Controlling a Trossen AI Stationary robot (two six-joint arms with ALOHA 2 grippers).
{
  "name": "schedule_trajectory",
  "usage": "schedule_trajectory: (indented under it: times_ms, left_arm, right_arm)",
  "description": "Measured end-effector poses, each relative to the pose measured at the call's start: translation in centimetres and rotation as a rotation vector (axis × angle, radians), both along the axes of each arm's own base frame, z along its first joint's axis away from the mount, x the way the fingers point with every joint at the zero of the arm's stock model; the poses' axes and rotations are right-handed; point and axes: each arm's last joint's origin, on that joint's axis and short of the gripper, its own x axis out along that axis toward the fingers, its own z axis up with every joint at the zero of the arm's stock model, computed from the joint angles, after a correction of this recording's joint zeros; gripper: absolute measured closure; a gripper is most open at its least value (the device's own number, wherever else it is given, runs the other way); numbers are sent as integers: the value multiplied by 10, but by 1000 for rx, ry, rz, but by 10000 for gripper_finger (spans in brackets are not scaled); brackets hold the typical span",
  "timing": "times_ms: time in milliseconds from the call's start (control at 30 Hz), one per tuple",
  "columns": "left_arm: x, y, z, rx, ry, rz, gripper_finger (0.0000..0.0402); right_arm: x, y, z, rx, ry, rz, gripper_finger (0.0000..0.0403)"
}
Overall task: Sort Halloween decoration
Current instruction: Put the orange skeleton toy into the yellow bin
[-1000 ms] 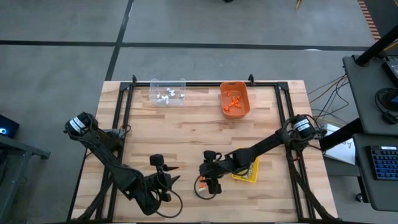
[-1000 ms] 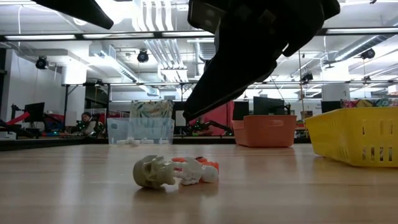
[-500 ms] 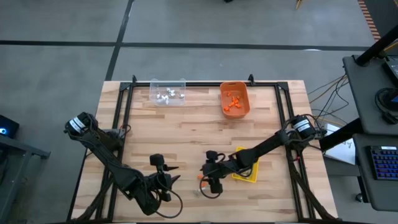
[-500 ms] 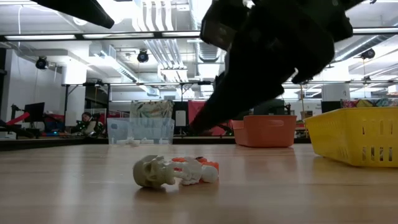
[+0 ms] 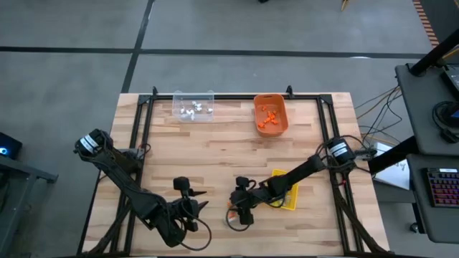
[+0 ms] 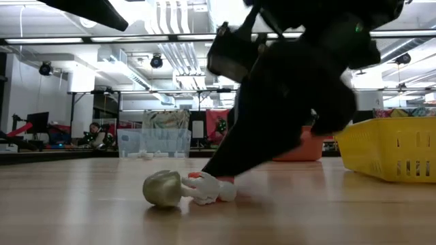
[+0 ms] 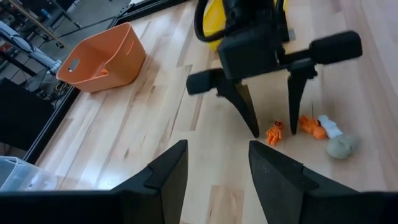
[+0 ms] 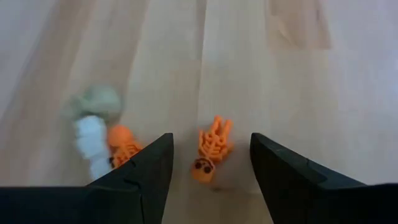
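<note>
Right tool (image 5: 239, 213) lowered over the trinket cluster at lower centre of the table (image 5: 215, 150).

High view: trinkets barely visible; left tool (image 5: 195, 199) parted, empty, nearby. Left wrist view: wide prongs straddling orange skeleton (image 7: 274, 132). Right wrist view: skeleton (image 8: 210, 154) between fingers, untouched; orange figure (image 8: 122, 142), white piece (image 8: 93, 139), tan skull (image 8: 99, 101) beside.

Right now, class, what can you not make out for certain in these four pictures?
- Orange bin: low view, mostly hidden behind the right arm.
- Trinkets in the clear bin: high view, too small to identify.
- Yellow bin: high view, partly covered by the right arm.
- Grey trinket: right wrist view, blurred.
</note>
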Motion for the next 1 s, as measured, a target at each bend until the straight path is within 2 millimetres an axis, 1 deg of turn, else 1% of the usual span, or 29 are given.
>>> schedule_trajectory:
  times_ms: [67,233,333,433,667,733,900,1000]
  left_arm:
    - [0,0,0,4,1,-4,249]
    - [2,1,1,2,-3,-3,249]
    - [2,1,1,-1,-6,-2,249]
    - [2,0,1,-4,-9,-2,249]
    - [3,0,1,-7,-12,-2,249]
    - [3,0,1,-8,-13,-2,249]
    - [3,0,1,-5,-15,0,249]
    - [3,0,0,7,-24,7,249]
  right_arm:
    - [4,1,-3,-4,21,-6,197]
    - [6,1,0,-6,23,-10,199]
    - [6,-1,2,-6,33,-13,213]
    - [6,-3,1,-7,48,-13,246]
    - [5,-4,1,-33,47,12,356]
    - [5,-5,2,-32,47,15,379]
    - [5,-8,9,-38,43,18,382]
    - [5,-13,17,-44,33,10,382]
